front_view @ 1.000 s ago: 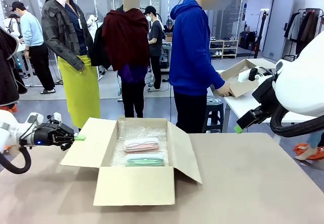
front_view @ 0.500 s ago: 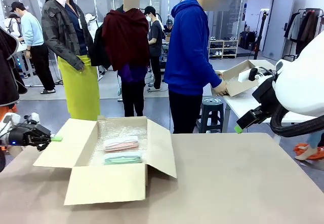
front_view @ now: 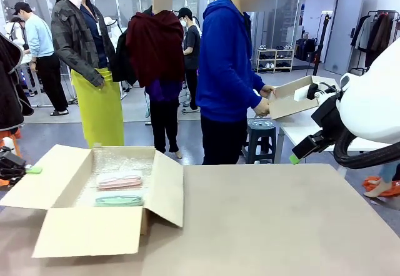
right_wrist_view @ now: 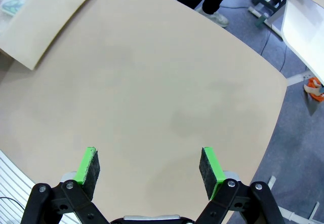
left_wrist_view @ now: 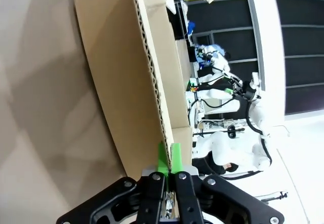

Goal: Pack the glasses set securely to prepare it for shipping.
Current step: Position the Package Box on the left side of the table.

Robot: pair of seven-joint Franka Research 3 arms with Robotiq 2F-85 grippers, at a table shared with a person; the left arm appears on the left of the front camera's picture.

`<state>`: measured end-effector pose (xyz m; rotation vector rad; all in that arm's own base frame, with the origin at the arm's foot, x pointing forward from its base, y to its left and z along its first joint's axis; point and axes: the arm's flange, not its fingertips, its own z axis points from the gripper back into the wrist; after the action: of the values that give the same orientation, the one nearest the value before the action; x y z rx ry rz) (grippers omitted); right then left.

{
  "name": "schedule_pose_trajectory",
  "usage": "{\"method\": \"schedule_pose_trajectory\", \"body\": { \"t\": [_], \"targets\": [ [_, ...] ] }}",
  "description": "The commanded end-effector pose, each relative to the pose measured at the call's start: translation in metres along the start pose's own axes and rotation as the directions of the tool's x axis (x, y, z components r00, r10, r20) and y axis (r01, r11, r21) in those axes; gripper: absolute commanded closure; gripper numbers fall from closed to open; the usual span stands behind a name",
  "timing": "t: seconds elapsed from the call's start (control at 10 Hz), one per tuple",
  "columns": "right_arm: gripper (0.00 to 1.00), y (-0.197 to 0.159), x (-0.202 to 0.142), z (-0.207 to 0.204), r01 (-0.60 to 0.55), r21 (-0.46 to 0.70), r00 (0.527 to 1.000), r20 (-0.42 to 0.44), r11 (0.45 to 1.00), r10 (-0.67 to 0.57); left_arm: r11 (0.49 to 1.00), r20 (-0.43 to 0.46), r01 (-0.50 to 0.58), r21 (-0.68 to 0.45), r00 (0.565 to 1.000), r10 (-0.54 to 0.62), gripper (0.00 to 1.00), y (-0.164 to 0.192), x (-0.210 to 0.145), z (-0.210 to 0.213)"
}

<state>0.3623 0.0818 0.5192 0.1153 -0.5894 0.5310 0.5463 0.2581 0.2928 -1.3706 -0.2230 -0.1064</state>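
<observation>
So the open cardboard box (front_view: 94, 223) sits at the left end of the table (front_view: 287, 226), all four flaps folded out. Inside, on a bubble wrap lining (front_view: 115, 162), the two cases lie side by side, flat: the pink case (front_view: 119, 180) farther back toward the person's side, the mint green case (front_view: 119, 200) just in front of it, nearer the robot. They look close together but I can't tell if they actually touch.

The left gripper (front_view: 31, 170) is at the far left edge of the front view, pinched tight on the box's left flap (front_view: 31, 185) (the wrist view makes it obvious, the green pads (left_wrist_view: 163, 158) are squeezed on the corrugated edge of the cardboard with nothing between them but the flap).

The right gripper (right_wrist_view: 149, 165) hangs over the bare tabletop with its jaws spread wide, holding nothing. In its wrist view a corner of the box's right flap (right_wrist_view: 50, 21) shows at the top left, well apart from the fingers.

A person in a blue hoodie (front_view: 228, 64) stands at the far side, turned away from the table, hands on a second cardboard box (front_view: 294, 98) over a white table (front_view: 300, 132) behind.
</observation>
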Motion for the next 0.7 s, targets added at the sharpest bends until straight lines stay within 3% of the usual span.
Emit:
{"method": "schedule_pose_trajectory", "body": {
  "t": [0.0, 0.4, 0.6],
  "targets": [
    [0.0, 0.003, 0.001, 0.001, 0.019, -0.01, 1.0, -0.001, 1.0, -0.019, 0.999, -0.046, 0.035, 0.008, 0.998, -0.034, 0.98, 0.01, 0.006, 0.035],
    [0.0, 0.003, 0.001, 0.001, 0.019, -0.01, 1.0, -0.001, 1.0, -0.019, 1.0, -0.039, 0.006, 0.027, 0.999, -0.005, 0.98, 0.017, 0.003, 0.108],
    [0.0, 0.003, 0.001, 0.001, 0.019, -0.01, 1.0, -0.001, 1.0, -0.019, 1.0, -0.019, 0.018, 0.019, 1.0, -0.018, 0.98, 0.011, 0.0, 0.122]
  ]
}}
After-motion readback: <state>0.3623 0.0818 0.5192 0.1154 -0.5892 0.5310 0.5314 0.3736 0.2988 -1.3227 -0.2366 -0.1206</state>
